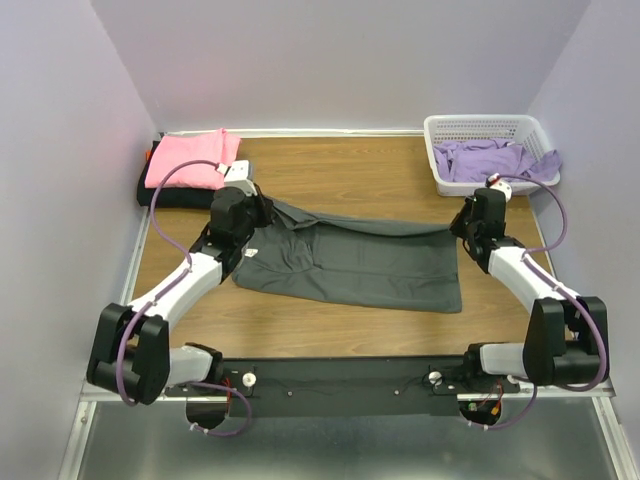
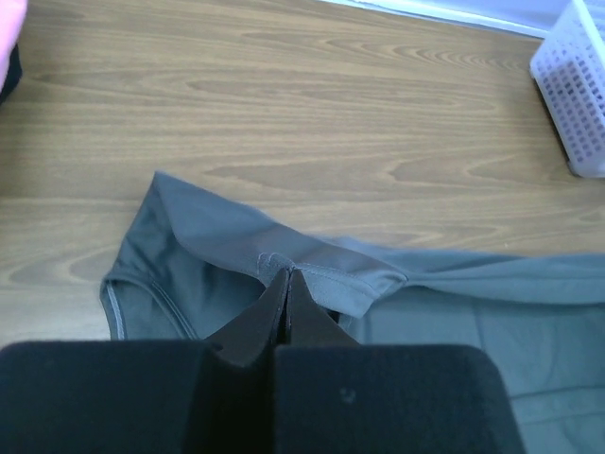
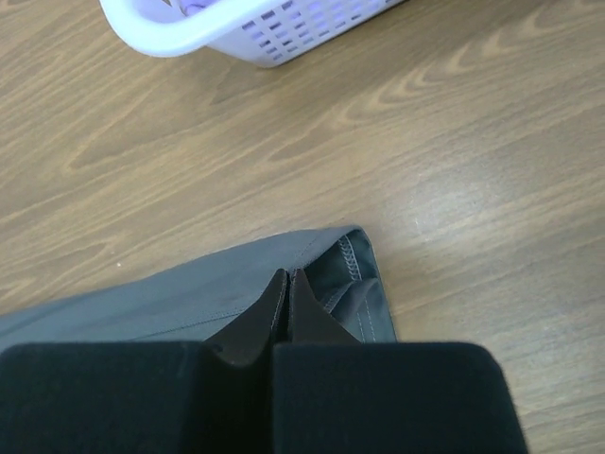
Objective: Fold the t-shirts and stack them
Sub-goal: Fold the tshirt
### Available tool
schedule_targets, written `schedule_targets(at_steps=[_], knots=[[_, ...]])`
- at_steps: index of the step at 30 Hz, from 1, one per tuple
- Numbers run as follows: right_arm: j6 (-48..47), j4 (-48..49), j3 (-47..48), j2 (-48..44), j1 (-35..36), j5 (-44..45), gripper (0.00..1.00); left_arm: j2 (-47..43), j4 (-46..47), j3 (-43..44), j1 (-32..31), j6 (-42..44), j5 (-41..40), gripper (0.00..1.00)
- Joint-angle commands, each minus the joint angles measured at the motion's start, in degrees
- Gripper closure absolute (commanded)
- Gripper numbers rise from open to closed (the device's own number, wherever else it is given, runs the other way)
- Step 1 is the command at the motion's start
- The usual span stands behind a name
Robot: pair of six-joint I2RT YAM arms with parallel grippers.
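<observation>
Wood-grain table (image 1: 350, 170) fills a lavender-walled booth, and across its middle lies the dark grey t-shirt (image 1: 370, 270), spread wide between the two arms. The left gripper (image 2: 288, 276) is pinched together on the far edge of the cloth, with a ridge of fabric lifted just ahead of its tips and the neckline curling down to its left. The right gripper (image 3: 287, 276) is likewise clamped on the shirt's far corner, the stitched hem folded over just to the right of its tips. The step in hand looks like a lengthwise fold, carrying the far edge toward the near one. Done well, both grippers would rise together only enough to clear the lower layer, travel at the same pace so the held edge runs taut and straight between them, and set it flush on the near edge before letting go. Room looks good, with bare wood ahead of both sets of fingers. Ahead of the right gripper stands the white basket (image 3: 161, 43) holding lavender shirts (image 1: 490, 158) — near enough that a high outward swing could brush it. Ahead of the left gripper and off to its left, the folded pink shirt (image 1: 190, 160) rests on a black one (image 1: 160, 195) — well apart from the fold path.
</observation>
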Motion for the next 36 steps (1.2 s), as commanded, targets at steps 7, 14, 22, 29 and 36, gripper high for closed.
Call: schedule_targets(at_steps=[7,14,22,29,36], knots=[[-0.48,-4.53,-4.17,-5.56,0.29,2.35,0.98,-8.97,0.51,-8.17,-2.15,-2.37,2.75,1.0],[0.4,-7.34,-7.25,-11.71,0.28,1.64,0.98,-13.55,-0.81,-12.4,-2.59,-3.43,2.4,1.0],[1.81,-10.68,-9.88,-20.06,0.28,1.11,0.25,-23.12,-2.66,-16.97,-2.85,-5.1,2.31,0.02],[1.28,-10.59,-6.99,-20.43,0.37,0.33,0.19,-17.52,-1.96,-13.02,-2.86,-3.87,-1.29,0.02],[0.66,-5.68,-6.11,-11.73,0.37,-3.71,0.2,-4.43,6.21,-11.0,-2.86,-4.05,3.62,0.02]])
